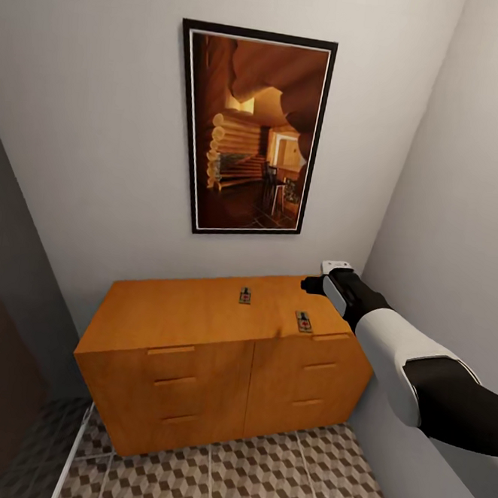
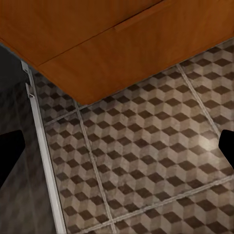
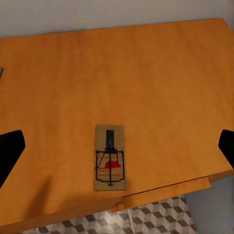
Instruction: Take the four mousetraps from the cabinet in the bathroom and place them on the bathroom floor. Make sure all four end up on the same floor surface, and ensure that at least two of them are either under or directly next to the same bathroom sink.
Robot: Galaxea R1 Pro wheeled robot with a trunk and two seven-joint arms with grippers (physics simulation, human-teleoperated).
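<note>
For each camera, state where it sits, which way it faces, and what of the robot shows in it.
Head view: high on the robot, facing forward and down at the cabinet, two mousetraps on top; right arm reaching in, right hand above the far right corner.
Left wrist view: looks down at the bathroom floor and the cabinet front; dark fingertips at the edges.
Right wrist view: looks down on the cabinet top at one mousetrap; fingertips apart.
Shared: the cabinet and the floor show in all views.

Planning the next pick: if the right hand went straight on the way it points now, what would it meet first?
Most likely the mousetrap lying flat near the front edge of the cabinet top. In the right wrist view it sits between the open right hand fingertips, nothing in between. Depth is unclear.
</note>
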